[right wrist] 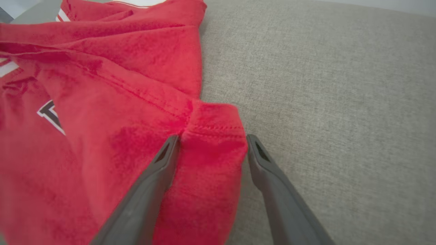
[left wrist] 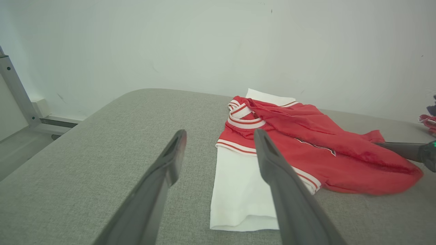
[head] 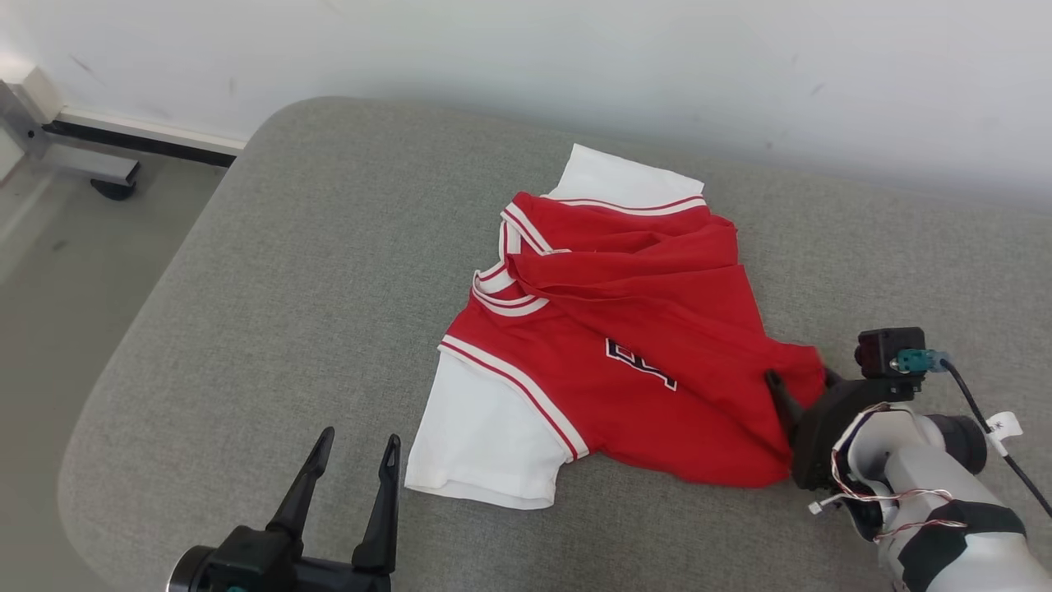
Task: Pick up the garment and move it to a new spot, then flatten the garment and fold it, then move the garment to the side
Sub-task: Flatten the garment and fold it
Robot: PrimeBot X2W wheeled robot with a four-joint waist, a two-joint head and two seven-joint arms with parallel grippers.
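Observation:
A red garment (head: 625, 329) with white sleeves and white-striped trim lies crumpled on the grey cushion (head: 288, 288), one white sleeve pointing toward me. My left gripper (head: 360, 437) hovers open near the cushion's front edge, just left of that sleeve; the left wrist view has the garment (left wrist: 306, 136) ahead of its open fingers (left wrist: 219, 132). My right gripper (head: 799, 376) sits at the garment's lower right corner. In the right wrist view its open fingers (right wrist: 212, 136) straddle a folded corner of red fabric (right wrist: 102, 102) without pinching it.
The cushion ends in a rounded edge at the left, with floor (head: 49, 271) and a metal frame foot (head: 82, 156) beyond. A white wall (head: 575, 49) runs behind. Bare cushion stretches left of the garment and right of it (right wrist: 340, 102).

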